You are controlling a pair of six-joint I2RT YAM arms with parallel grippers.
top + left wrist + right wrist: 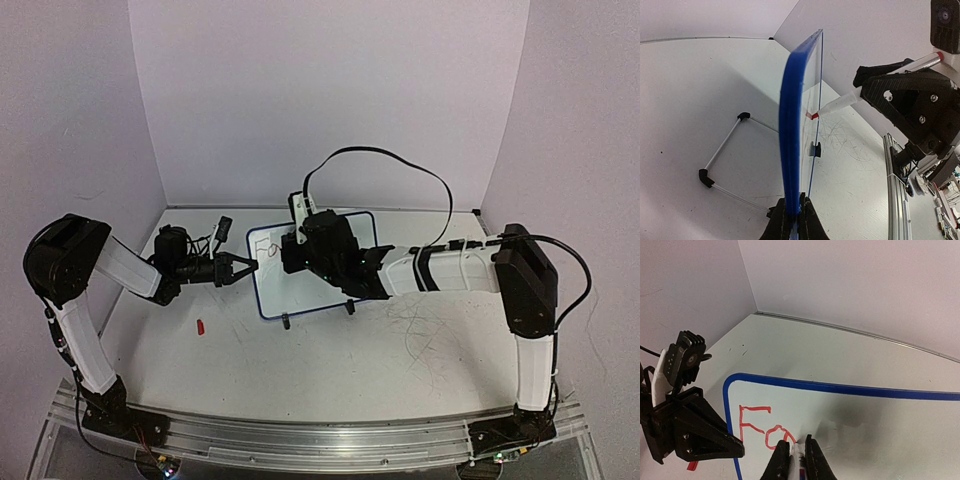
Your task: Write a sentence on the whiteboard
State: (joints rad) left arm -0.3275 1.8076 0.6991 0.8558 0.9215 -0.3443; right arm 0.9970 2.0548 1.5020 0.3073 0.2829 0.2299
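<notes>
Plain lavender walls (330,90) enclosed the white table (330,360) on three sides; an aluminium rail (300,435) ran along its near edge.

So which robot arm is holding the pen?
The right arm: its jaws grip the marker against the whiteboard. The left arm just pinches the board's edge.

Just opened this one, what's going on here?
The left pincer is clamped on the left edge of the whiteboard, steadying it as it stands on the table. The right pincer grips a marker with its red tip on the board face. The red lettering reads only "Fa", so the sentence is barely begun. A small red piece, perhaps the cap, lies on the table nearby.
</notes>
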